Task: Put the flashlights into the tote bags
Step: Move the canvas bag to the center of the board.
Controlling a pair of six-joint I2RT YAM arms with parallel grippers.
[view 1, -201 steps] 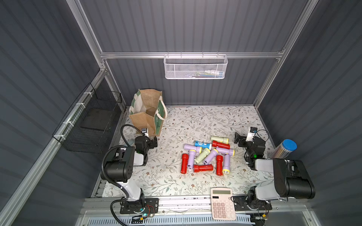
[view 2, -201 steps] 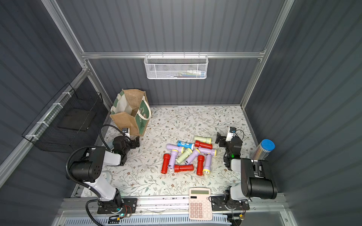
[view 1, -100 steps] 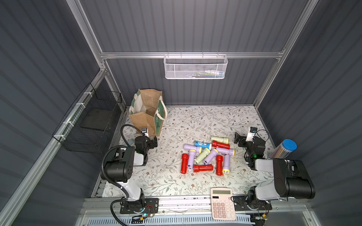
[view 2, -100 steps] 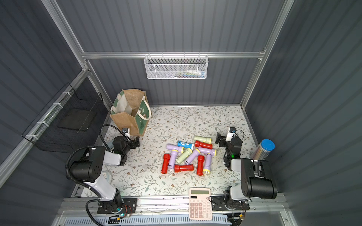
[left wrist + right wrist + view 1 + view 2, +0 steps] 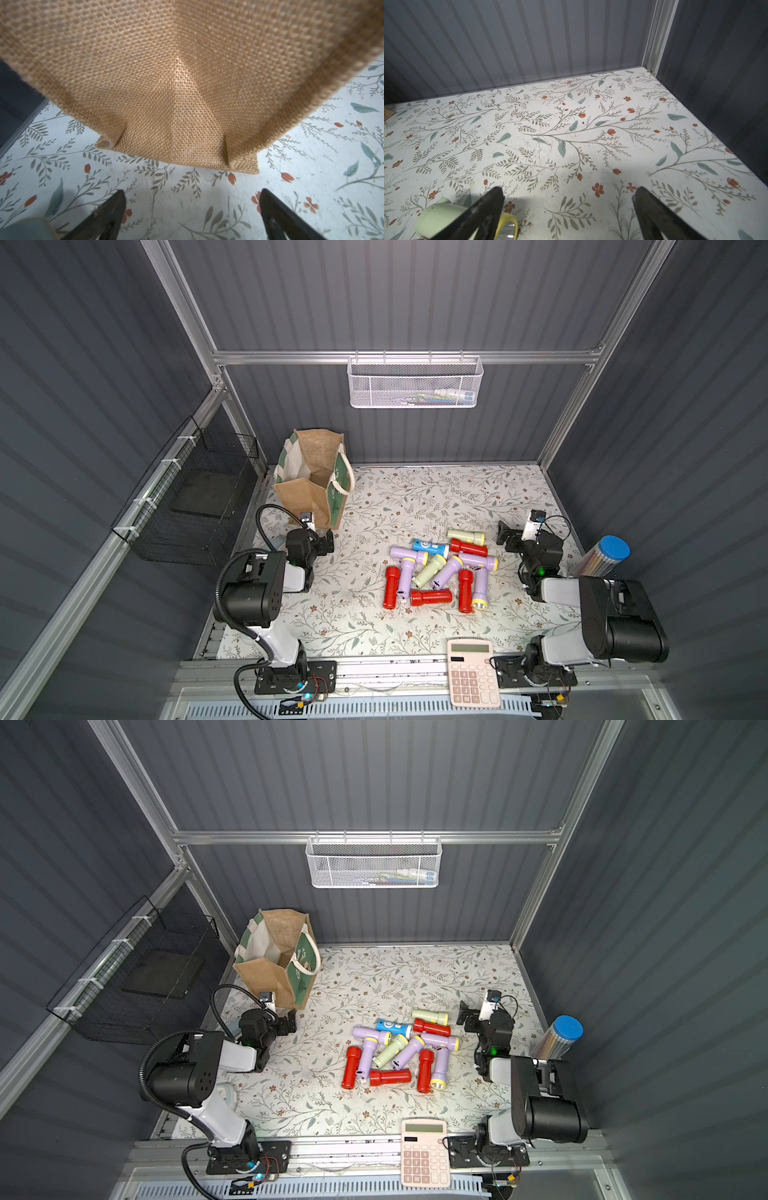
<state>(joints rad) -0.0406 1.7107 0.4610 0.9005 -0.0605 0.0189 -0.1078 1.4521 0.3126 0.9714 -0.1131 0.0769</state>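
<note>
bare floral tabletop (image 5: 432, 497) lay open between the tote bag (image 5: 309, 489) and the heap of flashlights (image 5: 448, 569), while the bag's jute wall stood just ahead of the left gripper (image 5: 192, 191), blocking its way forward.

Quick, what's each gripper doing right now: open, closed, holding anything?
Left gripper: open, holding nothing, facing the tote bag.
Right gripper: open, holding nothing, with a pale green flashlight close by.

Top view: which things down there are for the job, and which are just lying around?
For the job:
- flashlights, heaped mid-table
- tote bag, standing open

Just lying about:
- calculator
- pencil tube with blue lid
- white mesh basket on the back wall
- black wire basket at the side
</note>
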